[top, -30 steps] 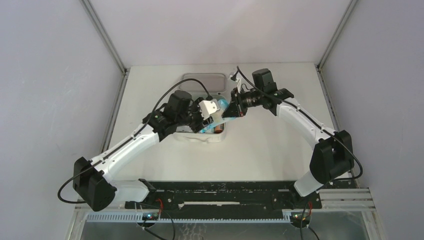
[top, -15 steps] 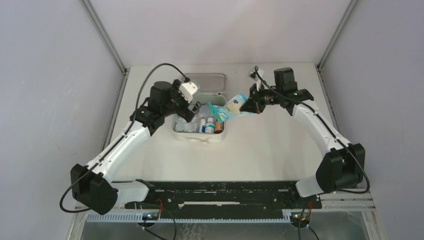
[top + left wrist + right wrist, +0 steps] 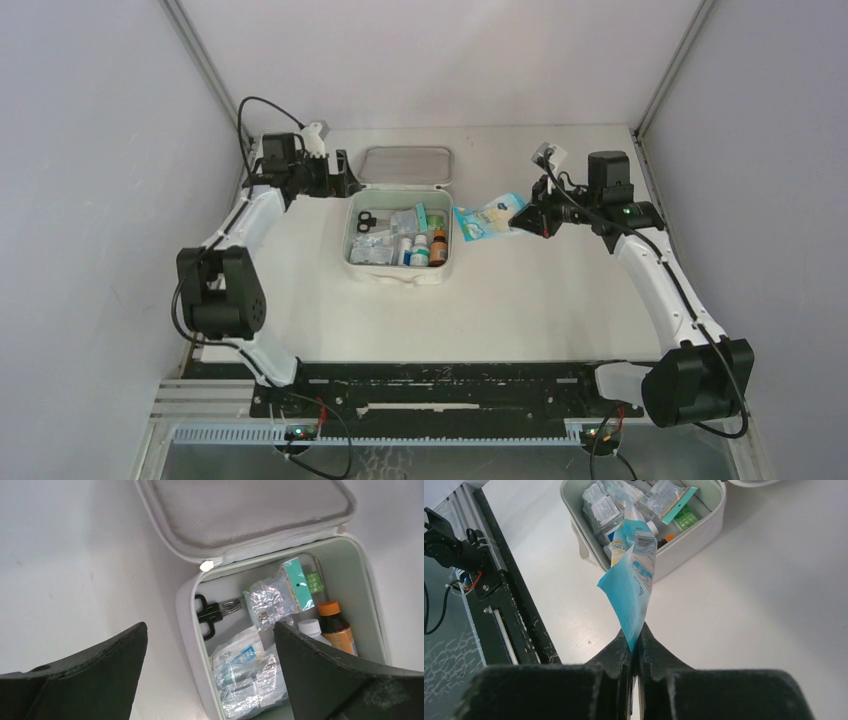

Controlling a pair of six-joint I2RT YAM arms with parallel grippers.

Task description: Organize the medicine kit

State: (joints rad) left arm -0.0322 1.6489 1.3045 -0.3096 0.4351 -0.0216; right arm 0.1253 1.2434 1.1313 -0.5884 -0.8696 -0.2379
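Note:
The medicine kit [image 3: 400, 276] lies open mid-table, its grey mesh lid [image 3: 405, 165] folded flat behind it. Inside are black scissors [image 3: 207, 612], foil packets [image 3: 270, 602], a white-capped bottle [image 3: 310, 627] and an orange-capped brown bottle [image 3: 334, 625]. My left gripper [image 3: 338, 178] hovers open and empty at the kit's back left corner; in the left wrist view its jaws [image 3: 210, 627] straddle the kit's left wall [image 3: 186, 630]. My right gripper [image 3: 527, 220] is shut on a blue-and-white flat packet [image 3: 488, 218], held in the air just right of the kit. The packet [image 3: 634, 580] hangs twisted from the fingertips.
A black rail [image 3: 450, 385] runs along the near edge by the arm bases. Grey walls and metal frame posts [image 3: 205, 70] close in the left, right and back of the table. The kit's wall [image 3: 689, 545] is ahead of the right gripper.
The left arm has pulled back from over the kit to the back left, its gripper opening. The right gripper has carried the packet from above the kit out to its right.

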